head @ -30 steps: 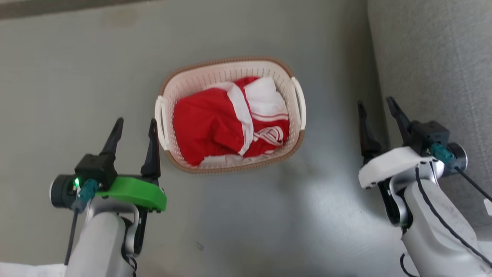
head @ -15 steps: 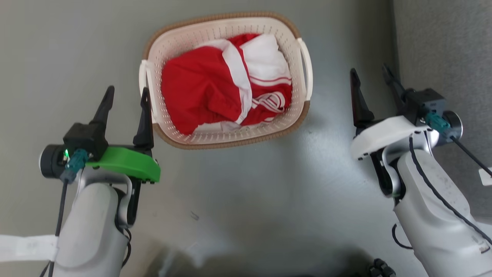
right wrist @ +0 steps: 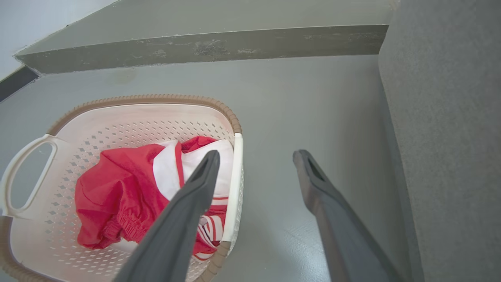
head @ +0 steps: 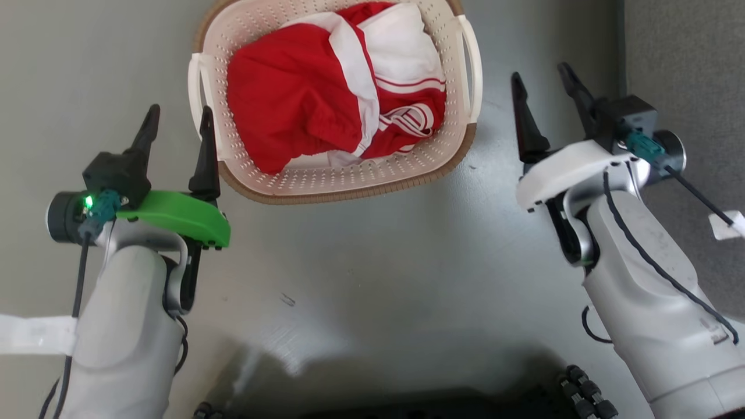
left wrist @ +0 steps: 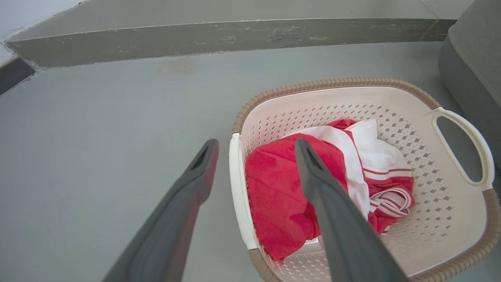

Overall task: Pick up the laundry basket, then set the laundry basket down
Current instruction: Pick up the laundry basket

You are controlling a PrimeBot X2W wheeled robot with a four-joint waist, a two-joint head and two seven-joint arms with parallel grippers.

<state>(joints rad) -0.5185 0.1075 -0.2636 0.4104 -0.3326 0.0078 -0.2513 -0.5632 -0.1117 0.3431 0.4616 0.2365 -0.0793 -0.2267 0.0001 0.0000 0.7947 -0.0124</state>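
The laundry basket (head: 343, 195) stands on the grey floor, cream and perforated with a brown rim, holding red and white clothes (head: 302, 99). My left gripper (head: 178, 113) is open beside the basket's left handle (head: 195, 87), its inner finger close against that side. In the left wrist view, the left gripper (left wrist: 255, 143) has this handle (left wrist: 236, 188) in line with the gap between its fingers. My right gripper (head: 539, 73) is open, a short way right of the right handle (head: 474, 70). The right wrist view shows the right gripper (right wrist: 256, 153) beside the basket (right wrist: 156, 97).
A grey upholstered seat (head: 687, 58) rises close on the right, just past my right gripper. A low grey step (left wrist: 219, 39) runs along the wall beyond the basket. My dark base (head: 407, 407) shows at the bottom edge.
The head view has shifted, so the basket sits higher and larger in it. My right gripper now stands nearer the basket's right handle. Both grippers stay open.
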